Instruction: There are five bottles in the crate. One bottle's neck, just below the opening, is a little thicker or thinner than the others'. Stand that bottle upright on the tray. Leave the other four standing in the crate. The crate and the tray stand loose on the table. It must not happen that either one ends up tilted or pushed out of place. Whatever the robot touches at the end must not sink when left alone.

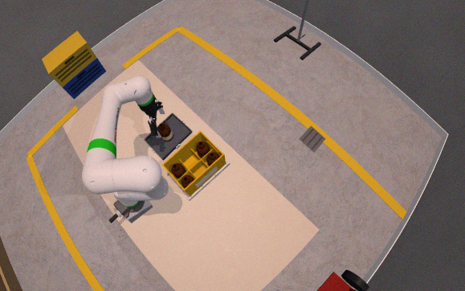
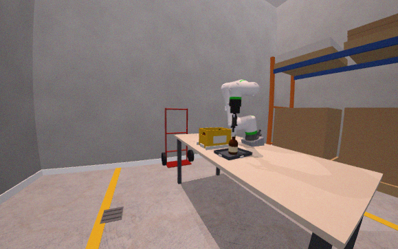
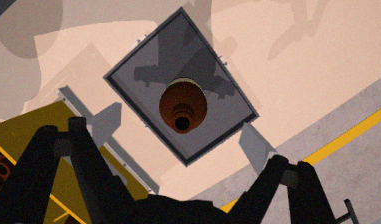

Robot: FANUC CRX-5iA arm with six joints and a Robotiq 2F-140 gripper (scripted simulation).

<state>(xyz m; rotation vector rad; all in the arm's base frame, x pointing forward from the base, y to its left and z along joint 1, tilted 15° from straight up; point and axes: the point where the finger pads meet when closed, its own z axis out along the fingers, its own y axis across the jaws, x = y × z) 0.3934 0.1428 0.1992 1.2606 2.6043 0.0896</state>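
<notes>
Wrist view: gripper [image 3: 181,165] spread wide, empty, above brown bottle [image 3: 183,106] standing upright on grey tray [image 3: 136,75]. Four bottles in yellow crate [image 1: 215,164], just beside tray on table [image 2: 287,172].

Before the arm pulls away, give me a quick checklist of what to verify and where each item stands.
1. Gripper open, holding nothing: ok.
2. Bottle upright on the tray: ok.
3. Fingers apart from the bottle: ok in the wrist view.
4. Four bottles in the crate: ok, four seen from the top.
5. Right bottle chosen by neck thickness: cannot tell, too small.
6. Tray flat on the table: ok.
</notes>
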